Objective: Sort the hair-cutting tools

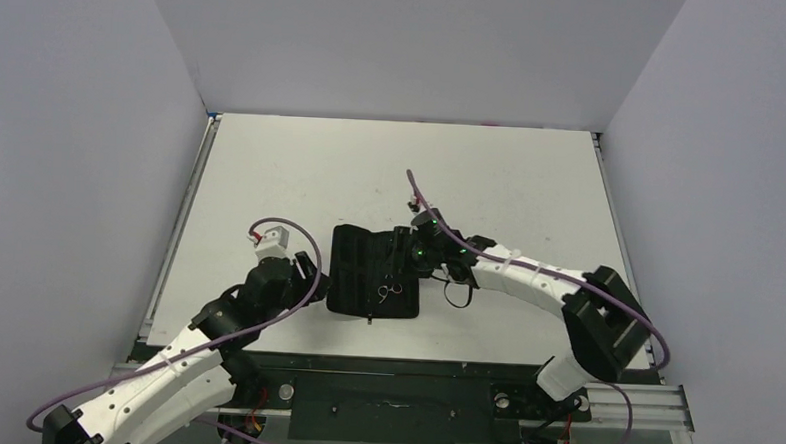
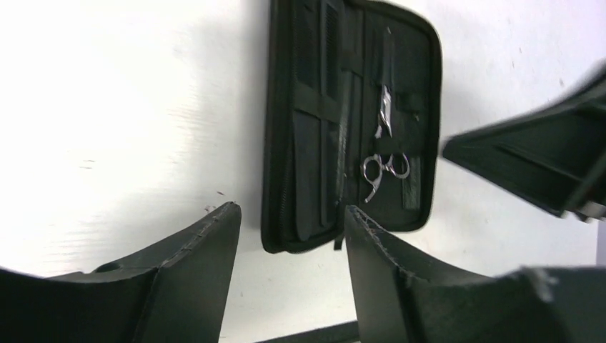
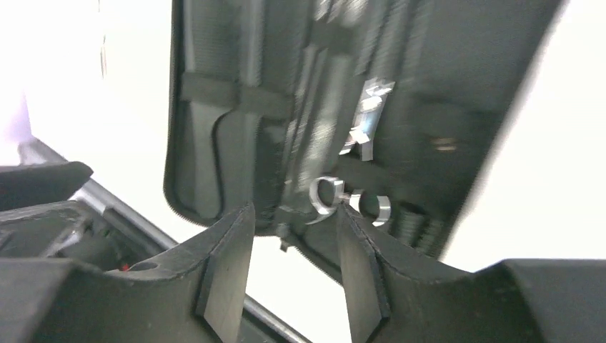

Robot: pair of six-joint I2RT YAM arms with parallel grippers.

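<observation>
**A:** How do the jaws stand?

**B:** The left gripper (image 2: 291,236) is spread wide with nothing between its fingers. It hangs near the open black case (image 2: 418,71) without touching it. The right gripper (image 3: 294,239) is parted too, clamping nothing, low over the case.

**A:** And the tools?

**B:** The scissors (image 2: 386,161) lie inside the case, rings close to the right fingertips. I cannot tell whether they touch. The comb (image 2: 331,64) lies strapped alongside.

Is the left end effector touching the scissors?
Apart. Top view: left end effector sits left of the case; scissors lie on its right half.
</observation>
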